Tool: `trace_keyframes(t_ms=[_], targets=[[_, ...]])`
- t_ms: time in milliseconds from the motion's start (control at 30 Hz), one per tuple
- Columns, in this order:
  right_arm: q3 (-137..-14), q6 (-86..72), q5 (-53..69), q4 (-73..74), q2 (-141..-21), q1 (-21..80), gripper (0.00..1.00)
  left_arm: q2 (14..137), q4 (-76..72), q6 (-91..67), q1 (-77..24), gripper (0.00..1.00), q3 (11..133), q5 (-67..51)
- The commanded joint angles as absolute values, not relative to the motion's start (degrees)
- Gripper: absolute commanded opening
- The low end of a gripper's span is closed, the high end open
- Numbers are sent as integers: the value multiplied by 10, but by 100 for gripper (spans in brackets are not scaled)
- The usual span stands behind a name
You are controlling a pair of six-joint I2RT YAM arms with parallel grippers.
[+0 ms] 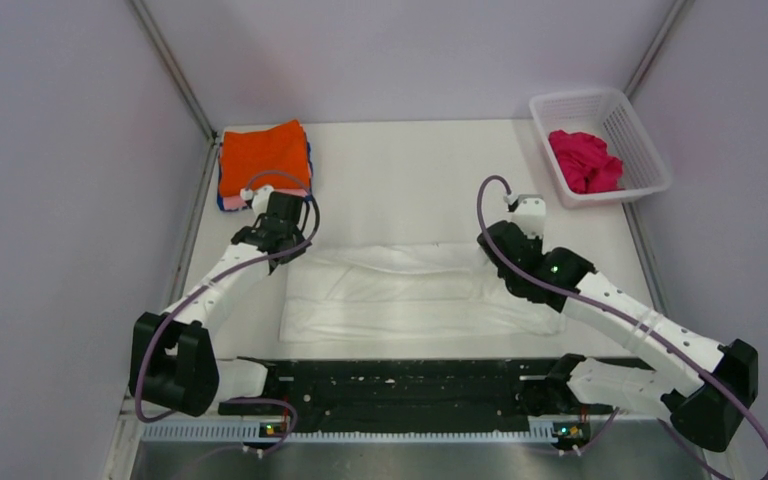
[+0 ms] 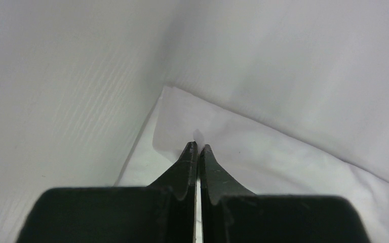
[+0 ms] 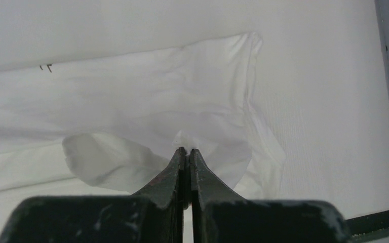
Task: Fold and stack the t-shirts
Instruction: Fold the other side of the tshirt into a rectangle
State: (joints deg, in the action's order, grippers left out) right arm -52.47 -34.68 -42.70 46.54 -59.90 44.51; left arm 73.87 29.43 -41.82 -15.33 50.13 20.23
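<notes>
A white t-shirt [image 1: 410,295] lies spread across the middle of the table, folded into a long band; no print shows on it. My left gripper [image 1: 278,238] is shut on its far left corner, and a bit of cloth pokes out at the tips in the left wrist view [image 2: 198,147]. My right gripper [image 1: 496,250] is shut on its far right corner, and the pinched, bunched cloth [image 3: 131,101] shows in the right wrist view [image 3: 187,150]. A folded orange shirt [image 1: 263,158] tops a stack at the far left, with pink and blue edges under it. A magenta shirt [image 1: 585,160] lies crumpled in the basket.
The white lattice basket [image 1: 650,150] stands at the far right corner. Grey walls close in the table on the left, back and right. A black rail [image 1: 400,385] runs along the near edge between the arm bases.
</notes>
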Motion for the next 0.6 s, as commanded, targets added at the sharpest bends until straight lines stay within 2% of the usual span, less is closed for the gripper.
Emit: trace_keyframes(t_ms=[0,367,433,500,567], targets=[[-515,-373,-444,502,-578,456,0,720,267,-406,-155,0,506,230],[-478,-393,-371,511,-578,474,0,691,246,-443,-160,0,401,185],[-488,-393,-343,533,-583,476,3,682,255,-466,-162,1,378,191],[-491,-407,-288,563,-592,483,8,674,294,-495,-161,23,372,225],[-481,-419,-226,584,-597,506,23,660,334,-511,-161,44,380,246]])
